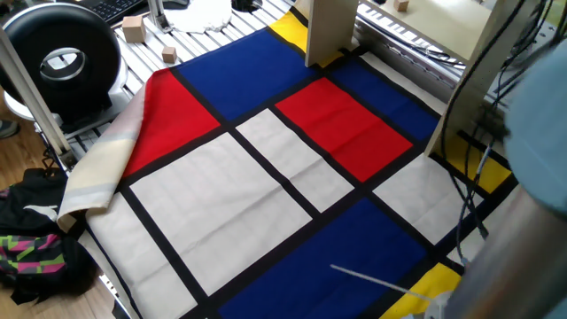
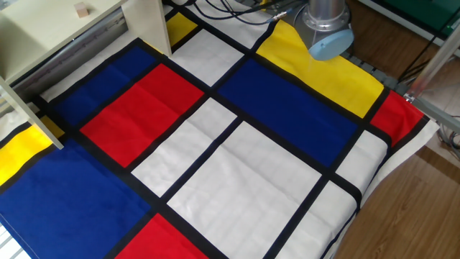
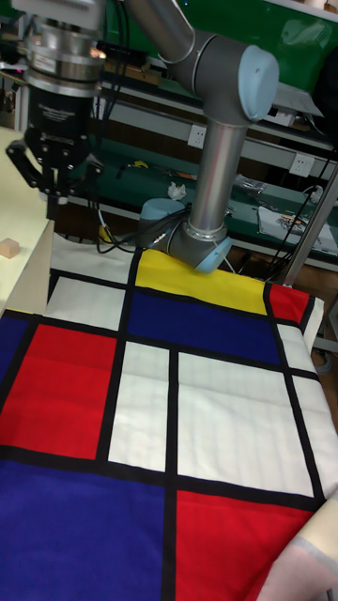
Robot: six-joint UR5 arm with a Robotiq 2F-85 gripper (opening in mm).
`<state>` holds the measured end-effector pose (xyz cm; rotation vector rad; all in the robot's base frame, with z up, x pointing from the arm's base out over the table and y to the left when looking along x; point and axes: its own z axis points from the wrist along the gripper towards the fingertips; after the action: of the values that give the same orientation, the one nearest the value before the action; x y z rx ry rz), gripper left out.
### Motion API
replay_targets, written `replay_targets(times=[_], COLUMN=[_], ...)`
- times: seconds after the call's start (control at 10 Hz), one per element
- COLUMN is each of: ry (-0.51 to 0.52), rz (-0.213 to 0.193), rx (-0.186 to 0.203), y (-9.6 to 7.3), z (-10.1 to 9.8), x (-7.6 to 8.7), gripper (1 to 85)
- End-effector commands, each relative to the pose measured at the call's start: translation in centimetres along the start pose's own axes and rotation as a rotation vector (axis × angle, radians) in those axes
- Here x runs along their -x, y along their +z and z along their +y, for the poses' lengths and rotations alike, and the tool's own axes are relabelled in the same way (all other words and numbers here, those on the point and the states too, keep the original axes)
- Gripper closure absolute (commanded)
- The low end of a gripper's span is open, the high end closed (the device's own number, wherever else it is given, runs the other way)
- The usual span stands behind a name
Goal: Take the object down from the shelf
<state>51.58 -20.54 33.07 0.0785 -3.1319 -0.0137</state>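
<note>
The object, a tiny tan cube (image 2: 83, 9) (image 3: 9, 248) (image 1: 403, 6), rests on the flat top of the pale shelf (image 2: 43, 32) (image 3: 21, 202) (image 1: 330, 31). My gripper (image 3: 53, 199) shows only in the tall fixed view. It hangs above the shelf's edge, higher than the cube and to its right, not touching it. Its fingers (image 3: 53, 212) point down and meet in a narrow tip with nothing held. Both fixed views miss the gripper.
A cloth of red, blue, white and yellow panels (image 2: 237, 165) covers the table. The arm's base (image 2: 327, 29) and cables stand at the cloth's far edge. A black round device (image 1: 62, 58) and pale wooden blocks (image 1: 133, 28) sit on the slatted table. A blurred arm part (image 1: 532, 177) fills the right side.
</note>
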Motion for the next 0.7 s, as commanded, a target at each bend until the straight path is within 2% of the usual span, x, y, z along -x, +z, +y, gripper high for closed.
replay_targets(times=[0.0, 0.3, 0.6], ry=[-0.055, -0.083, -0.141], rz=[-0.003, -0.007, -0.009], rx=[0.017, 0.024, 0.017], y=[0.2, 0.9, 1.4], z=[-1.8, -2.5, -3.2], x=[0.3, 0.4, 0.6], gripper=[70.0, 68.7, 61.0])
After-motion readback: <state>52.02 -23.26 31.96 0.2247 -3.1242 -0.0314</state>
